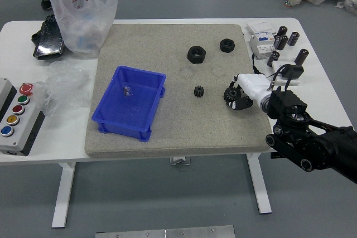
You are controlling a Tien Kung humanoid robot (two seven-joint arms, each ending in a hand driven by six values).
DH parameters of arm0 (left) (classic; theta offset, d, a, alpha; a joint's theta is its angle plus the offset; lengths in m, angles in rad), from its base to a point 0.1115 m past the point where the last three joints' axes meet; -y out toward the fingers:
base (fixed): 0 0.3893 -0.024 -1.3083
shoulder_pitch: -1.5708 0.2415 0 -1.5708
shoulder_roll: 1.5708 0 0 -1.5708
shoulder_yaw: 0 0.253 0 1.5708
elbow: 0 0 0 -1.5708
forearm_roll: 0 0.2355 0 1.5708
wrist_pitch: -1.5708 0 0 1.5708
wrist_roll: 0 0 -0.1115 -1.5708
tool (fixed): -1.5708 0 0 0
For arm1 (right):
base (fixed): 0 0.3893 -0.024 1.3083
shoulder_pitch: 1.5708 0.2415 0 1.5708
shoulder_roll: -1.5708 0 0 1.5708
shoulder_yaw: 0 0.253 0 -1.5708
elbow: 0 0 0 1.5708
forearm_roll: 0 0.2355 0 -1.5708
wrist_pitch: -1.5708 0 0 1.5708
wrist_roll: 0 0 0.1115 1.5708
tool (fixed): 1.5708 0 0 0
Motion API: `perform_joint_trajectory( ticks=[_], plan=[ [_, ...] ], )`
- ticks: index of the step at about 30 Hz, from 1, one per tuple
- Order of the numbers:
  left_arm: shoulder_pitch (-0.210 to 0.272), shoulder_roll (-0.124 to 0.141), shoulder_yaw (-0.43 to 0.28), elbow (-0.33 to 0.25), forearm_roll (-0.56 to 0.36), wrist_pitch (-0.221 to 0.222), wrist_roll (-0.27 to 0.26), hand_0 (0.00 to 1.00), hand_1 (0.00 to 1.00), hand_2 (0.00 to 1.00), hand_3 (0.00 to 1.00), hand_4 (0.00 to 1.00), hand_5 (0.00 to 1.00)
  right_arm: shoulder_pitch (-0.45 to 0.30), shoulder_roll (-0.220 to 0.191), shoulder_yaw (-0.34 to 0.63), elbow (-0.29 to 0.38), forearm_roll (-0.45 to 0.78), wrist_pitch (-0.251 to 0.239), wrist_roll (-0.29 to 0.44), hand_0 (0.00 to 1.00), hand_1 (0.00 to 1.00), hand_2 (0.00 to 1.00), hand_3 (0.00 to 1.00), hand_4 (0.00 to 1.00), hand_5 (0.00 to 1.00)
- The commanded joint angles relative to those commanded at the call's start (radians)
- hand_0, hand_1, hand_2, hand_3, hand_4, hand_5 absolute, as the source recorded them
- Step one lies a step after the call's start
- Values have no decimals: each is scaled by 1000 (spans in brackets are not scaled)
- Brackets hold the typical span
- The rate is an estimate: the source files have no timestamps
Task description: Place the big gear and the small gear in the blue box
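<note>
My right hand (pixel 252 88) has its fingers curled in around the big gear (pixel 230 94), the thumb side on the near edge and the other fingertips over the far edge. I seem to have hold of it, but how firm the grip is I cannot tell. To do this well, I should squeeze evenly from both sides so the toothed rim doesn't roll out, then lift straight up off the mat (pixel 184 132) before swinging sideways.

The big gear sits right at my fingertips, on the mat, just left of my palm. The small gear (pixel 199 91) lies further left of my hand, near and almost level with it, so I need enough height to carry over it without knocking it. The blue box (pixel 131 110) stands well to the left, past the small gear; I should let go only once I am inside its walls.
</note>
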Motion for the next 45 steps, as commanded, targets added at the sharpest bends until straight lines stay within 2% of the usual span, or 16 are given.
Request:
perform_joint_trajectory(
  ticks=[2, 3, 5, 11, 14, 17, 20, 21, 26, 27, 32, 33, 38, 39, 44, 45],
  plan=[
    [-1, -1, 3, 0, -3, 0, -1, 731, 616, 569, 706, 651, 464, 1, -2, 1, 13, -2, -12, 8, 403, 450, 307, 391, 174, 2],
    [-1, -1, 3, 0, -3, 0, -1, 731, 615, 569, 706, 653, 465, 2, -3, 2, 21, -4, -16, 10, 405, 451, 281, 362, 113, 2],
    [-1, -2, 3, 0, -3, 0, -1, 731, 615, 569, 706, 653, 465, 5, -7, 1, 49, -15, -23, 13, 405, 451, 281, 362, 113, 2],
    [3, 0, -8, -1, 7, -1, 4, 731, 616, 569, 705, 654, 465, 47, -2, -48, 182, -51, -38, 12, 409, 447, 277, 359, 109, 2],
    [3, 0, -16, -2, 16, -3, 7, 731, 616, 569, 705, 654, 465, 81, 40, -93, 252, -73, -44, 8, 409, 447, 277, 359, 109, 2],
    [3, -1, -22, -4, 23, -7, 11, 731, 615, 569, 706, 655, 465, 113, 102, -139, 306, -88, -46, 2, 400, 460, 304, 372, 140, 2],
    [2, -2, -23, -6, 26, -10, 14, 731, 615, 569, 706, 655, 465, 136, 161, -174, 309, -102, -45, -5, 400, 460, 304, 372, 140, 2],
    [2, -3, -25, -6, 29, -11, 15, 731, 615, 569, 707, 656, 465, 144, 183, -186, 305, -106, -45, -8, 412, 483, 401, 388, 142, 2],
    [2, -1, -32, -8, 37, -14, 20, 731, 615, 569, 707, 656, 465, 175, 255, -217, 269, -112, -59, -6, 412, 483, 401, 388, 142, 2],
    [2, 0, -34, -9, 40, -15, 21, 731, 615, 569, 707, 656, 465, 179, 263, -218, 256, -109, -65, -1, 399, 568, 556, 576, 512, 86],
    [3, 2, -47, -10, 53, -17, 26, 731, 615, 569, 707, 656, 465, 188, 279, -212, 215, -86, -87, 23, 399, 568, 556, 576, 512, 86],
    [3, 2, -49, -10, 55, -17, 27, 731, 617, 570, 706, 657, 466, 189, 281, -212, 209, -82, -89, 26, 446, 731, 829, 857, 655, 315],
    [1, 1, -52, -11, 58, -19, 29, 731, 617, 570, 706, 657, 466, 190, 289, -212, 203, -65, -96, 32, 446, 731, 829, 857, 655, 315],
    [0, 0, -52, -11, 58, -20, 29, 731, 617, 569, 707, 657, 466, 191, 290, -212, 204, -61, -98, 33, 474, 819, 956, 969, 802, 397],
    [-4, -1, -49, -12, 56, -21, 29, 731, 617, 569, 707, 657, 466, 190, 292, -218, 206, -42, -93, 30, 474, 819, 956, 969, 802, 397],
    [-4, -1, -49, -12, 56, -21, 29, 732, 617, 570, 707, 656, 466, 190, 292, -219, 207, -39, -90, 29, 480, 836, 966, 983, 889, 461]
  ],
)
